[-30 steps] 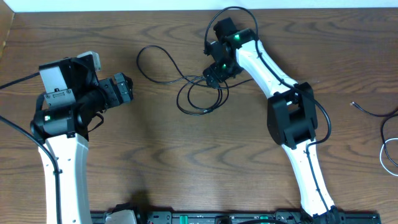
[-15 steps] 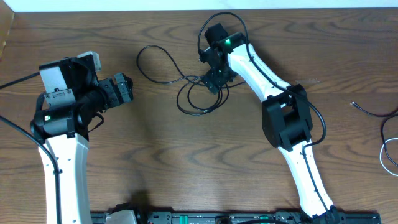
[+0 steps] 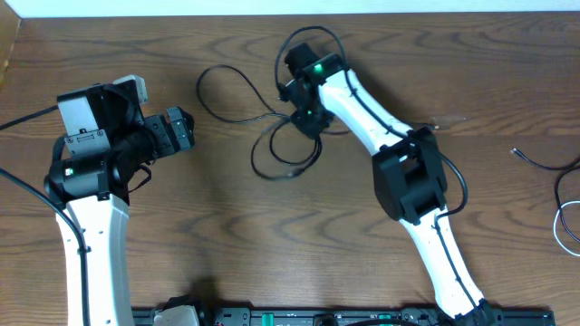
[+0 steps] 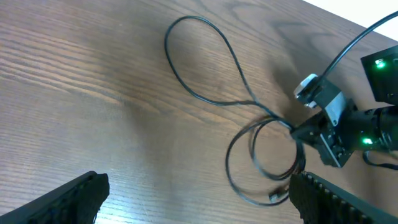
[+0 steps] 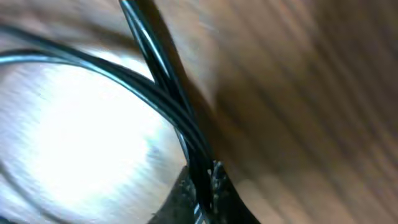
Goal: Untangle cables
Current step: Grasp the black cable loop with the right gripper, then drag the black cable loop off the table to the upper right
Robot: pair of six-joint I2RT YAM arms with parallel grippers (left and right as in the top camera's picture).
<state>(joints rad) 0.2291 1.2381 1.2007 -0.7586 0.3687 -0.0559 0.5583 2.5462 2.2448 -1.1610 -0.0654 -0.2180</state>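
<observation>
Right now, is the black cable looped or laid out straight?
Looped. The black cable makes one big open loop, crosses itself, then coils again beside the right gripper; nowhere straight.

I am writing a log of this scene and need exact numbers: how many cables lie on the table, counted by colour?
Black: 2, the looped cable held by the right gripper, and a dark cable cut off by the table's right edge.
White: 1, the white cable, also cut off by that edge.
Total: 3.
</observation>
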